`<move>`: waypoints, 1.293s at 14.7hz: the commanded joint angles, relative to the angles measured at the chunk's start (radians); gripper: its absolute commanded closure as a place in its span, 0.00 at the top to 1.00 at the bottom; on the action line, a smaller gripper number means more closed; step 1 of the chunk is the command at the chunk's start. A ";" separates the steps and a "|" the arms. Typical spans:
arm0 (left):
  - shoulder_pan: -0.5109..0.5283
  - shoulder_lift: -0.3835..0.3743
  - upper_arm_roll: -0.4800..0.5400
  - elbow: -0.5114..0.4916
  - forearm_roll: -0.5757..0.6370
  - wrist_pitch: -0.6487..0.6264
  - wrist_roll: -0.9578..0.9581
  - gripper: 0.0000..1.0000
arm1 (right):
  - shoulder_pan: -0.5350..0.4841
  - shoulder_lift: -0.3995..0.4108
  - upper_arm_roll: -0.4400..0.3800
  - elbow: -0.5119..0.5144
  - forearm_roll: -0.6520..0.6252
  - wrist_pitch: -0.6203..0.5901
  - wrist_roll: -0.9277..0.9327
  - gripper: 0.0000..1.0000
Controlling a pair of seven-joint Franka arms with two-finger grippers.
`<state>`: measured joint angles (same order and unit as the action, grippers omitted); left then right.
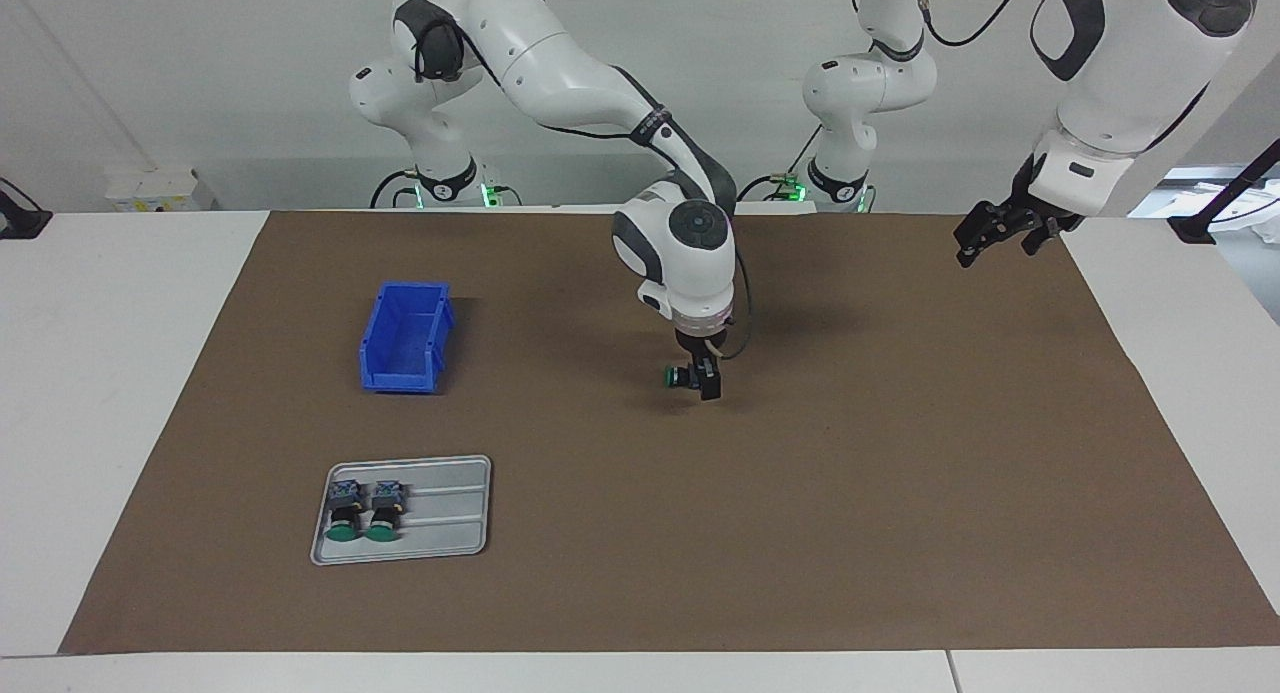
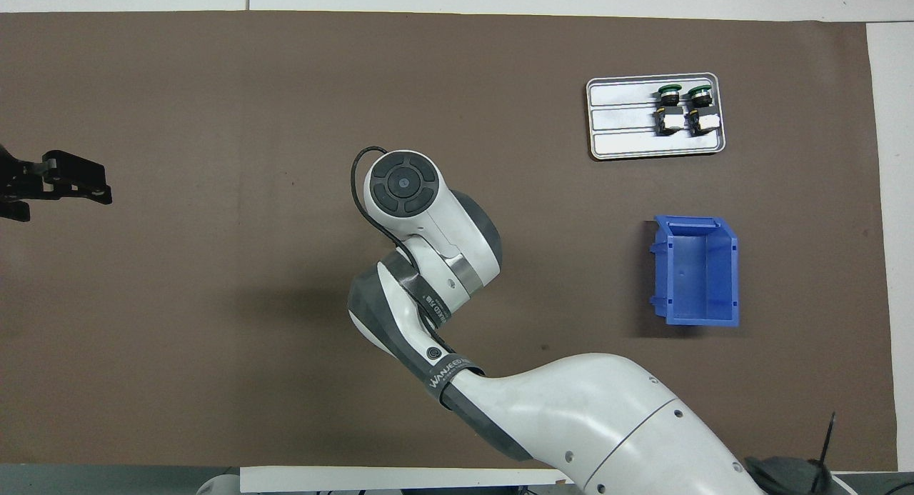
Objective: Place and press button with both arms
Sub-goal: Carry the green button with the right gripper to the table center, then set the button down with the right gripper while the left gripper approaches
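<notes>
- Your right hand [image 1: 697, 378] is low over the middle of the brown mat [image 1: 900, 493], pointing straight down from its wrist. In the overhead view the arm's own wrist covers it entirely.
- The button [image 1: 681, 376] sits right at that hand's fingertips, lying on its side with the green cap turned toward the right arm's end of the bench [image 1: 110, 373]. It is at or just above the mat; you cannot tell which.
- Whether those fingers pinch the button or have let go of it you cannot tell; the black fingers and the black neck of the button merge.
- Your left hand [image 1: 1005, 230] hangs in the air over the mat's edge at the left arm's end of the bench, well apart from the button. Its fingers stand spread and hold nothing.
- Two more buttons [image 1: 365, 509] lie side by side on a grey tray [image 1: 450, 513] toward the right arm's end, caps pointing away from the robots.
- A blue bin [image 1: 405, 336] stands nearer to the robots than the tray, apart from it, with nothing visible in it.
</notes>
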<state>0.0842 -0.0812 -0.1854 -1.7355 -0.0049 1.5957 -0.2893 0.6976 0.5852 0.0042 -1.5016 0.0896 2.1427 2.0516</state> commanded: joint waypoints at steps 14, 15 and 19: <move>-0.332 0.164 -0.002 -0.064 0.003 0.180 -1.138 1.00 | -0.433 -0.450 0.000 -0.014 -0.001 -0.602 -0.922 0.99; -0.374 0.182 -0.002 -0.078 0.003 0.214 -1.192 1.00 | -0.475 -0.475 0.000 -0.017 -0.001 -0.622 -0.995 0.99; -0.477 0.259 -0.002 -0.078 0.002 0.325 -1.422 1.00 | -0.636 -0.557 -0.001 -0.019 -0.002 -0.710 -1.357 0.99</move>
<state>-0.3513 0.1553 -0.1971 -1.8081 -0.0061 1.8773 -1.6217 0.1248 0.0749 -0.0099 -1.4897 0.0889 1.4489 0.8317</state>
